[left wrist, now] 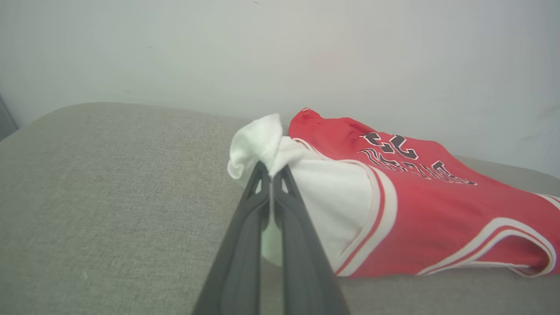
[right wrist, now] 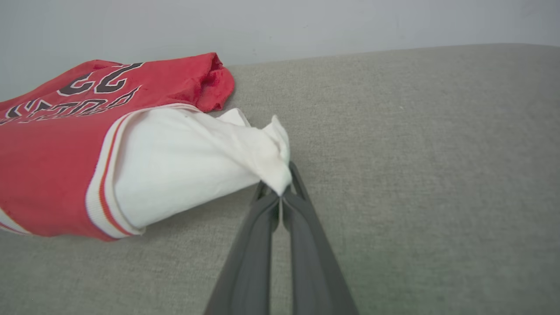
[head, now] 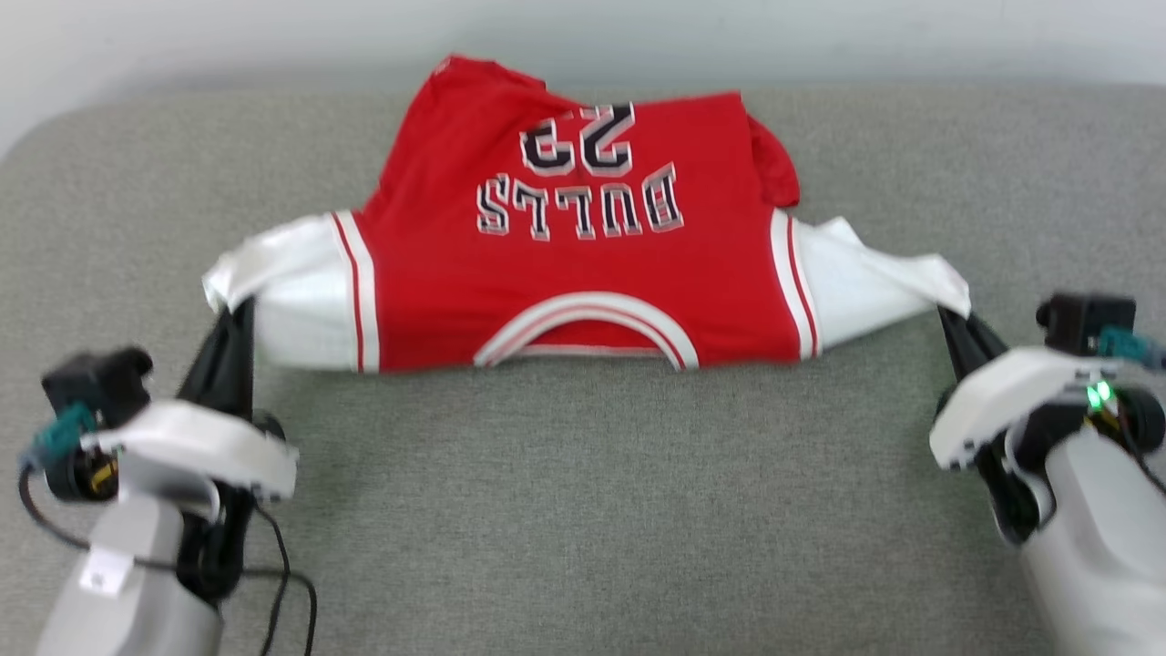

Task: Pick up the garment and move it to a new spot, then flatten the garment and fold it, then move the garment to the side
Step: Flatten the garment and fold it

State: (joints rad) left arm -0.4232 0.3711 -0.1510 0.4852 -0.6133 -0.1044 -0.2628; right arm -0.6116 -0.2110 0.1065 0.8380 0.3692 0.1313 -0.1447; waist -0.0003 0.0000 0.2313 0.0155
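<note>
A grey woven fabric surface (head: 583, 510) with a rounded far-left corner runs up to a pale wall (head: 182, 36) at the back. The garment (head: 583, 273) sits in the far middle of this surface, spread sideways between the two arms. It is a red jersey with its print side up. The black, white-edged "BULLS" lettering (head: 578, 205) and the number above it read upside down from the robot's side. The white-and-red striped collar (head: 588, 333) is at the near edge, and the hem is bunched towards the wall.

The left gripper (head: 235, 314) is at the near left. Its dark fingers (left wrist: 258, 205) are pressed together, pinching the tip of the white left sleeve (head: 291, 292), which bunches into a small knot above the fingertips in the left wrist view.

The right gripper (head: 952, 319) is at the near right. Its fingers (right wrist: 302, 218) are likewise closed on the pointed end of the white right sleeve (head: 865, 273). That sleeve is drawn out taut, with a shadow beneath it on the fabric.
</note>
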